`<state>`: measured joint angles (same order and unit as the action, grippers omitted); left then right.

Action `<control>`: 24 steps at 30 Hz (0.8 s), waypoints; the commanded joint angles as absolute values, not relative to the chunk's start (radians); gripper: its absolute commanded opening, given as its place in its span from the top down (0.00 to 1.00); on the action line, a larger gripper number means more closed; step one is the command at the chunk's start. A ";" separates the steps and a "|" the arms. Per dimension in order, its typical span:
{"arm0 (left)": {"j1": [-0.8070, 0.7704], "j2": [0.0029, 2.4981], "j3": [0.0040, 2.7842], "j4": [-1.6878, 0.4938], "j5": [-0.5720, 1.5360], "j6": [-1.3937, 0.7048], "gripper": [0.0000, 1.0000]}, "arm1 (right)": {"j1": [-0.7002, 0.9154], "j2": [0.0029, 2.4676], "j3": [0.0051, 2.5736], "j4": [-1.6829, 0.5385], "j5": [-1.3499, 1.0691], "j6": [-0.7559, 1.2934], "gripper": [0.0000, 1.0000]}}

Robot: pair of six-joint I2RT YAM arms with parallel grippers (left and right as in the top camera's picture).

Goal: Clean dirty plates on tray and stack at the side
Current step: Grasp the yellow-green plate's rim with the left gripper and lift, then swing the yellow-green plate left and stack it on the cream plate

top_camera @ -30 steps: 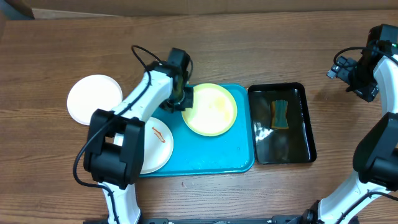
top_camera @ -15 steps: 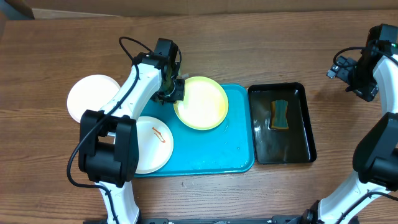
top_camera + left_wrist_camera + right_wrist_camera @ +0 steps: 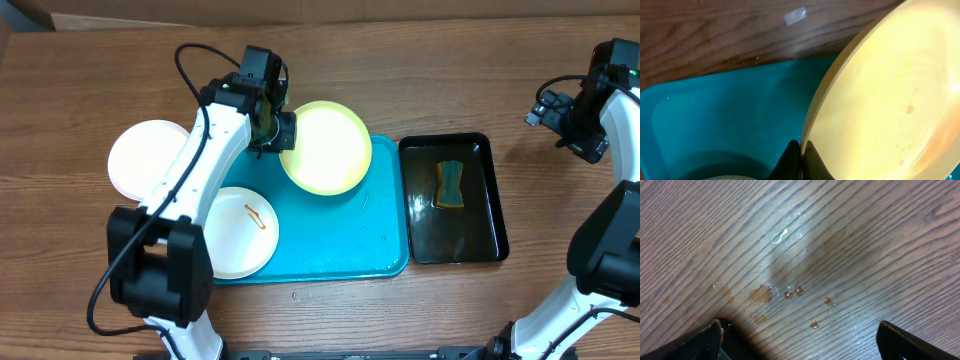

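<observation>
While the left gripper (image 3: 280, 133) is clamped on the left rim of the pale yellow-green plate (image 3: 326, 147), its two dark fingers (image 3: 790, 161) meet at that rim in the left wrist view, one on each face of the plate's edge. The plate is tilted in that view, its pale inner face turned to the camera, with faint specks on it. Seen from overhead, it sits across the far edge of the turquoise tray (image 3: 340, 250), partly above the tray and partly above the wooden table (image 3: 420, 70). A smeared white plate (image 3: 235, 235) lies at the tray's near left corner, overhanging its left edge, with an orange-brown streak (image 3: 256, 216) near its upper right. A second white plate (image 3: 150, 160) rests on the table just left of the tray; no marks are discernible on it. Right of the tray, just beside it, stands a black tray (image 3: 490, 240) holding a sponge (image 3: 451, 184). The right gripper (image 3: 800, 342) is well apart at the table's far right, jaws spread wide and holding nothing, above bare wood with small brownish droplets (image 3: 790, 292).
</observation>
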<state>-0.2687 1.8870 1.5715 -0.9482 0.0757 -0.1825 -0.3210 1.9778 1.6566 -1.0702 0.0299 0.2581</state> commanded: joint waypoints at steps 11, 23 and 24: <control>-0.504 1.849 1.600 -0.760 0.025 -0.267 0.96 | -0.322 1.958 1.662 -1.067 0.036 0.262 0.00; -0.794 1.849 1.600 -0.599 -0.427 -0.194 0.96 | -0.322 1.958 1.662 -1.067 0.036 0.262 0.00; -0.817 1.849 1.600 -0.592 -0.479 -0.178 0.96 | -0.322 1.958 1.662 -1.067 0.036 0.262 0.00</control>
